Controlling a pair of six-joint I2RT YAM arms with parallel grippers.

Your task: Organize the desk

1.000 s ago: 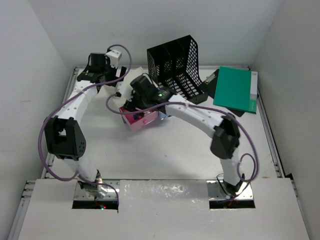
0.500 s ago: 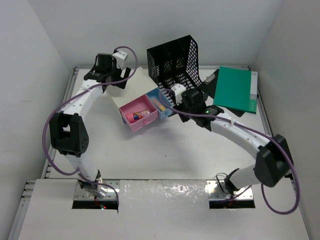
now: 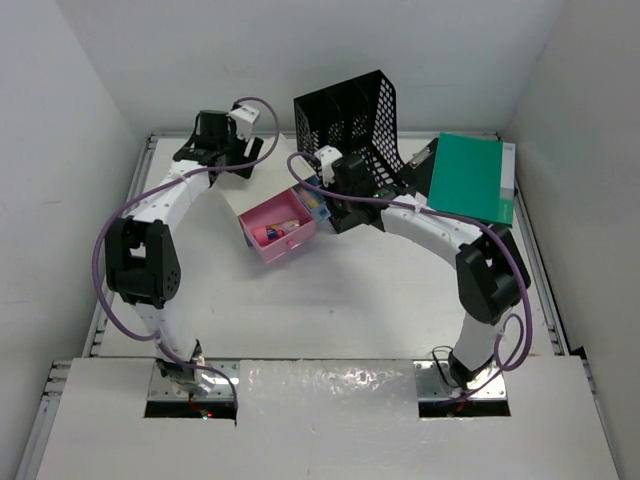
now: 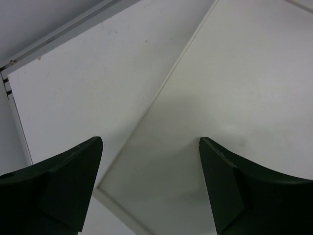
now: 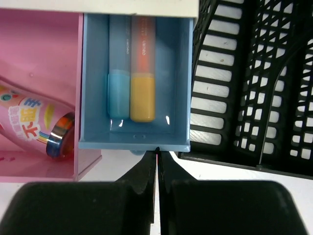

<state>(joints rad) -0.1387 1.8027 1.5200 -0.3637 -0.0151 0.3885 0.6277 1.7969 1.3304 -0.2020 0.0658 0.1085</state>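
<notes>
My left gripper (image 4: 150, 143) holds its jaws apart, the white top of the drawer box lying below them. My right gripper (image 5: 157, 152) has its jaws together, tips at the blue drawer (image 5: 134, 83) front.

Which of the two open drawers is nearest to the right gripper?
The blue drawer: the shut tips of the right gripper sit at the middle of its front edge. The pink drawer lies off to the side.

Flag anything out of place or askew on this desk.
Both drawers of the drawer box stand pulled out, the pink drawer farther than the blue drawer. The box sits skewed to the edges of the desk. The green folder lies crooked at the right rear.
</notes>
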